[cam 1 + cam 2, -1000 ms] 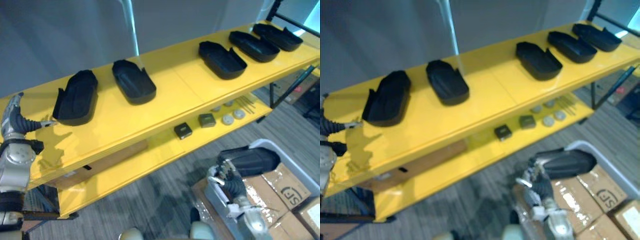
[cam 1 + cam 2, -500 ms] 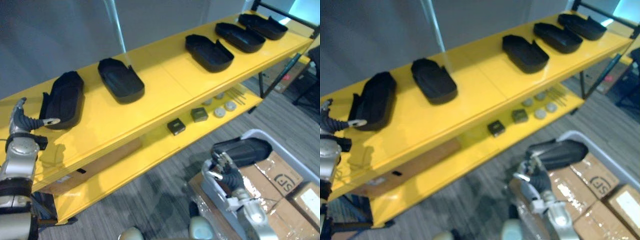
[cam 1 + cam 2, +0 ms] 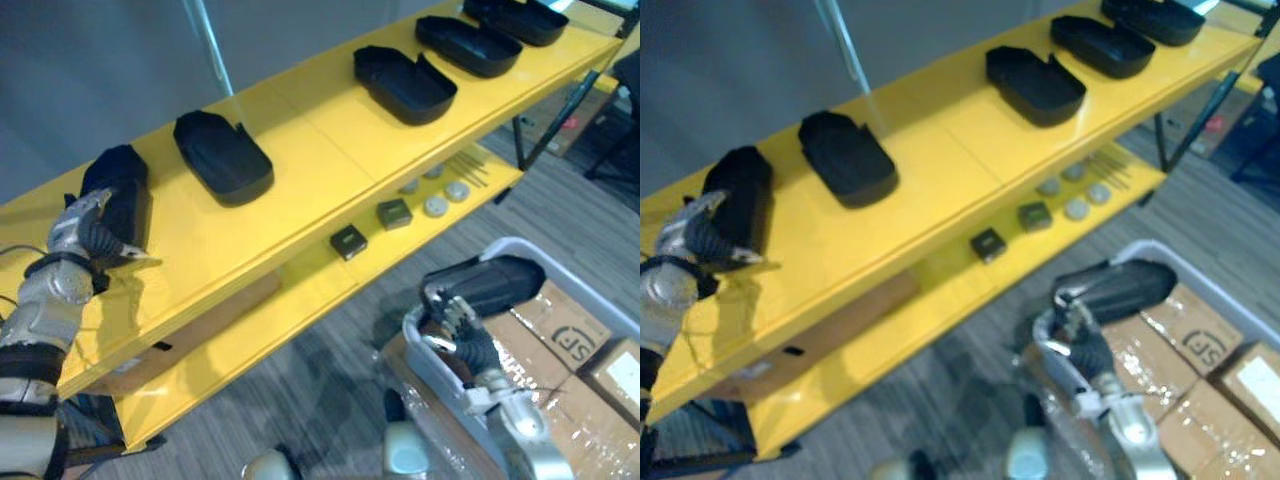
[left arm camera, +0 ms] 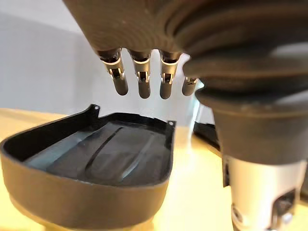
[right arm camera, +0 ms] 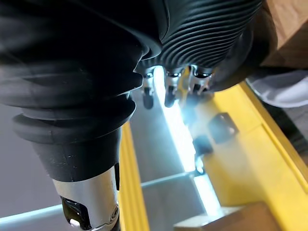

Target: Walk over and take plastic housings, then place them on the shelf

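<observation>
Several black plastic housings lie in a row on the yellow shelf's top board (image 3: pixel 300 160). The leftmost housing (image 3: pixel 118 188) sits just behind my left hand (image 3: pixel 84 234), whose fingers (image 4: pixel 139 77) hang straight above its rim, open and apart from it; the housing (image 4: pixel 96 163) lies open side up. Others rest at the middle (image 3: pixel 222 158), the right (image 3: pixel 403 83) and the far right (image 3: pixel 468 45). Low at the right, my right hand (image 3: pixel 458 338) is open at another black housing (image 3: pixel 488 285), over the grey bin (image 3: pixel 445 375).
The lower shelf board (image 3: pixel 300 290) carries two small dark blocks (image 3: pixel 348 241), some round discs (image 3: pixel 436 206) and a long cardboard box (image 3: pixel 205 318). Taped cardboard boxes (image 3: pixel 575 345) lie in the bin. A slim pole (image 3: pixel 205 45) rises behind the shelf.
The camera has shifted, sliding the shelf left and up in view. My left hand has drawn in front of the leftmost housing. The right hand stays open.
</observation>
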Motion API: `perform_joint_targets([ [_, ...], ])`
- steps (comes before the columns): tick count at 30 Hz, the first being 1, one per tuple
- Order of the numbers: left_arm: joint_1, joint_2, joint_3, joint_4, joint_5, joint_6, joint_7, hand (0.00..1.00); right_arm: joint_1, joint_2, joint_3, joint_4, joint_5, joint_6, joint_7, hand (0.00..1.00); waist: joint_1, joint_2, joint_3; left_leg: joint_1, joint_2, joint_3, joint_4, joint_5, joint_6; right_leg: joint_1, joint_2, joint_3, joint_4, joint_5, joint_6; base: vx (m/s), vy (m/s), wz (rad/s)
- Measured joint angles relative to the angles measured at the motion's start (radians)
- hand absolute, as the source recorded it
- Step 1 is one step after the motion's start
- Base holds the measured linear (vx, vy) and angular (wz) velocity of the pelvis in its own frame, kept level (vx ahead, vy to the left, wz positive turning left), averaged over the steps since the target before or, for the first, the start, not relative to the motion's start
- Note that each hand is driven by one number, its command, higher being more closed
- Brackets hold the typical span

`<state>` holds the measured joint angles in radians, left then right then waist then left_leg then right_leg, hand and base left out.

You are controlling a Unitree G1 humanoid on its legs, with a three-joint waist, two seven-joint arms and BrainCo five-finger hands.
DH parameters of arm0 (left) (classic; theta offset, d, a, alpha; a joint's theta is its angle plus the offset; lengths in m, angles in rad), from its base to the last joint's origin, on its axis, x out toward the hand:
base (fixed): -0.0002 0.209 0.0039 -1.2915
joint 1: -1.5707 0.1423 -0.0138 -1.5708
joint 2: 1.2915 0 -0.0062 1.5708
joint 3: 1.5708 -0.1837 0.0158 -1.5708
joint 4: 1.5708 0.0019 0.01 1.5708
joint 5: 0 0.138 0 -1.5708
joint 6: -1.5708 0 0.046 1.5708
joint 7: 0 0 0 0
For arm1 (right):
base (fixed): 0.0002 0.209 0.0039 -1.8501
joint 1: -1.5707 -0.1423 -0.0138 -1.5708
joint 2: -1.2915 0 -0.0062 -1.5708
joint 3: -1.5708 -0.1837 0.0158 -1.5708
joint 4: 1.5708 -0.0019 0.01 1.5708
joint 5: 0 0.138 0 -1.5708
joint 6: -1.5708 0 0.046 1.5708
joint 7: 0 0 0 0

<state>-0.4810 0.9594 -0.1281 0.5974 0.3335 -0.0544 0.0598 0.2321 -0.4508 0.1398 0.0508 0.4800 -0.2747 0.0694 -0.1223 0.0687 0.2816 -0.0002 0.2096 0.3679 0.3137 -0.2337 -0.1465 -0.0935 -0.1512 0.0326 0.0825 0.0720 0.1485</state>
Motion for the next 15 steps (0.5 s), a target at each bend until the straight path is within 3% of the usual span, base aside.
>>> perform_joint_targets([
  [6, 0.023, 0.025, -0.011, -0.031, 0.0, -0.001, -0.097, 0.0, 0.0, -0.02, 0.0, 0.0, 0.018, 0.0, 0.004, 0.0, -0.002, 0.009, 0.005, 0.001, 0.004, -0.002, 0.0, 0.0, 0.0, 0.005, 0.0, -0.004, -0.004, 0.0, 0.0, 0.0, 0.022, 0.01],
  [11, 0.043, 0.057, -0.05, -0.031, 0.0, 0.013, -0.235, 0.0, 0.001, -0.022, 0.002, 0.0, 0.018, 0.011, 0.002, 0.0, -0.004, 0.009, 0.005, 0.001, 0.003, -0.003, -0.001, 0.0, 0.0, 0.007, -0.003, -0.004, -0.007, 0.0, 0.0, 0.0, 0.046, 0.01],
  [15, 0.043, 0.057, -0.05, -0.029, 0.041, 0.013, -0.261, 0.0, 0.001, -0.022, 0.002, 0.0, 0.018, 0.016, 0.002, 0.0, -0.004, 0.009, 0.005, 0.001, 0.001, -0.003, -0.001, 0.0, 0.0, 0.007, -0.003, -0.004, -0.008, 0.001, 0.001, 0.0, 0.027, 0.0],
])
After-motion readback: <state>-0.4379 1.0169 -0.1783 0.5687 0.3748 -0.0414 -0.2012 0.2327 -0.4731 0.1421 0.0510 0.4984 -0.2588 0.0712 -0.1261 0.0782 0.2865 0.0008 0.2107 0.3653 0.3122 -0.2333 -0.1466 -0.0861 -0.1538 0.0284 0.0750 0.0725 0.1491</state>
